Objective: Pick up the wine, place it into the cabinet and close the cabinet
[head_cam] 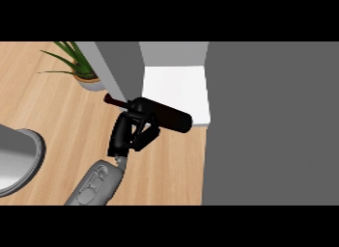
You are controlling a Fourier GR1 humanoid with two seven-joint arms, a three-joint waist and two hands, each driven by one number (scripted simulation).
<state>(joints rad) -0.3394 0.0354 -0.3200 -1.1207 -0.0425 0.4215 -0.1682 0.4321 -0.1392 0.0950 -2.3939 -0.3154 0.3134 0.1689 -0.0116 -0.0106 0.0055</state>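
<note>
The dark wine bottle (164, 115) lies tilted in the middle of the head view, its neck (113, 100) pointing left. My left hand (131, 131) is curled round the bottle's body from below, with its grey forearm (97, 183) coming in from the lower edge. The bottle's base sits at the front edge of the cabinet's white inner shelf (177, 89). The cabinet stands open, with a grey panel (120, 67) on the left of the opening. My right hand does not show.
A broad grey cabinet surface (275, 125) fills the right side. A potted green plant (79, 70) stands on the wooden floor (50, 111) left of the cabinet. A rounded grey object (8, 161) sits at the left edge.
</note>
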